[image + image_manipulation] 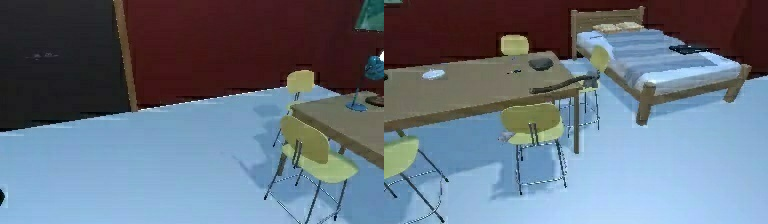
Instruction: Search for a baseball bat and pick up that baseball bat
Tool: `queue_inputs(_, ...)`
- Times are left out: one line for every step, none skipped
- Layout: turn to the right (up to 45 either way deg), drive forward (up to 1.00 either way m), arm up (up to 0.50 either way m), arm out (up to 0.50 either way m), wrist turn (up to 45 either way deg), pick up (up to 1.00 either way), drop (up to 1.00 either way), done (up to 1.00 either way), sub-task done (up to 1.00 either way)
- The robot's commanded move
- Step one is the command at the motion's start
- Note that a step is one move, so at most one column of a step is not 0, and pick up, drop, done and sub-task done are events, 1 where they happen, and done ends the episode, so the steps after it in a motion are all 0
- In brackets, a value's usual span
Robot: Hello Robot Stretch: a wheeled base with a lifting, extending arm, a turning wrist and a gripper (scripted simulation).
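Even light, soft shadows beneath chairs (534, 122)

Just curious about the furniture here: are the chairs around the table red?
No: the chairs around the wooden table have yellow seats and backs, and the red is the wall behind them.

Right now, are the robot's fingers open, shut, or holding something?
Fingers: cannot be told from these pictures.
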Motion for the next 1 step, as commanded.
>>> queue_inputs(0.0,1.0,0.0,0.0,0.0,0.0,0.0,0.0,0.0)
